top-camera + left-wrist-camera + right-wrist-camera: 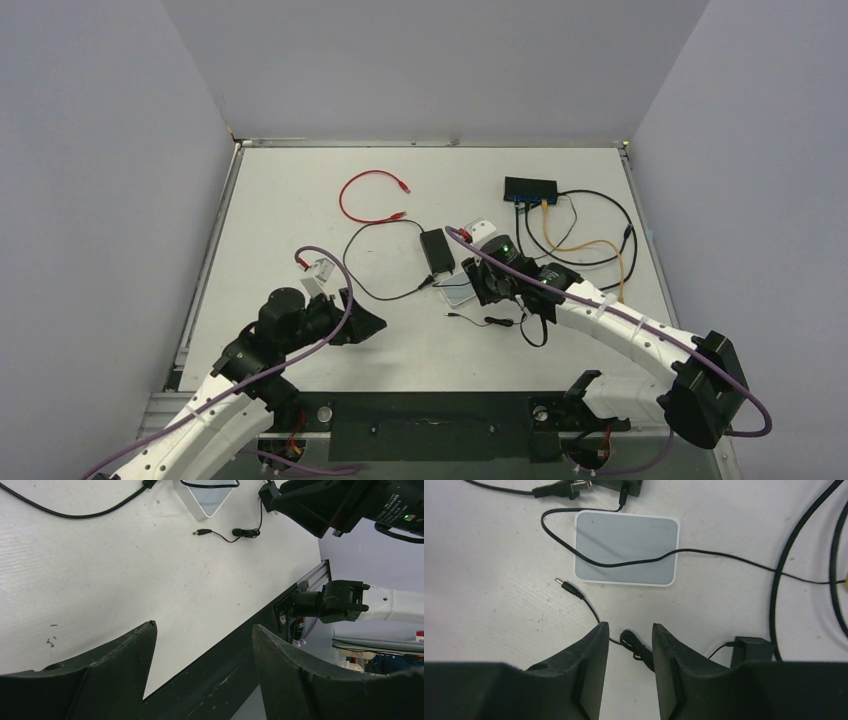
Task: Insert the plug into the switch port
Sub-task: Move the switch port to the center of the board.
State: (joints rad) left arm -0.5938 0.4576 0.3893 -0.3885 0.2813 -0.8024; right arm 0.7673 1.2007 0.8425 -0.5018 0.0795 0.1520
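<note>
We find switch (530, 188) by far right corner of table (420, 360). Adapter brick (437, 250) mid-table; pad (626, 547) just before it, thin wire (624, 564) lying across pad. Plug (566, 587) on table just before pad, apart from it. Looped cable (370, 195) toward far edge, left of brick and behind it.

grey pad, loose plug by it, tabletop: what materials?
Grey pad: probably plastic, with a matte grey top and a smooth white rim.
Plug: the tip looks like metal; the sleeve and thin cord are black and rubbery.
Table: matte white with faint grain lines; painted board or laminate, can't tell which.
</note>
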